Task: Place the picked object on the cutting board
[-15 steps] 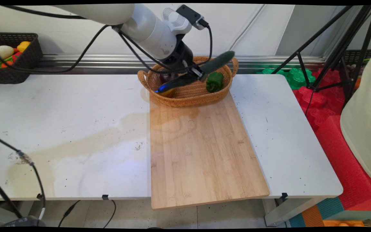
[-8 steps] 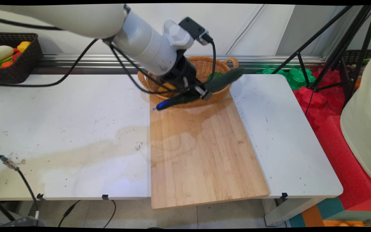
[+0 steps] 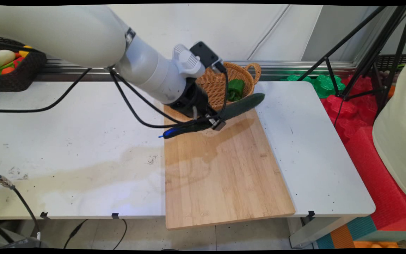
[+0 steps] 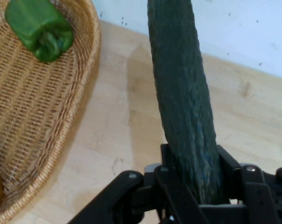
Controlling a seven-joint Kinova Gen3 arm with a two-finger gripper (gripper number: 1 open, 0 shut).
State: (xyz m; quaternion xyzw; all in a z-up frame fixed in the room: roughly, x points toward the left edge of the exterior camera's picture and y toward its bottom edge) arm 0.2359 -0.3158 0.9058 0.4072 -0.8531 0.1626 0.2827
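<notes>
basket [image 3: 220, 88] at board's [image 3: 220, 169] far end | pepper [image 3: 235, 90] in basket | cucumber [image 3: 240, 106] above board, in front of basket

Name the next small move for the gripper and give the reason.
Probably lower straight down. The gripper is shut on the cucumber, held above the board's far end beside the basket. The bare board lies right beneath it, so a short descent should land it flat.

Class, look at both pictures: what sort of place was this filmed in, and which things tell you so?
Probably a robot test bench staged as a kitchen counter, not a real kitchen. The gripper holds a cucumber over a cutting board beside a wicker basket, and a camera tripod stands on foam floor mats.
</notes>
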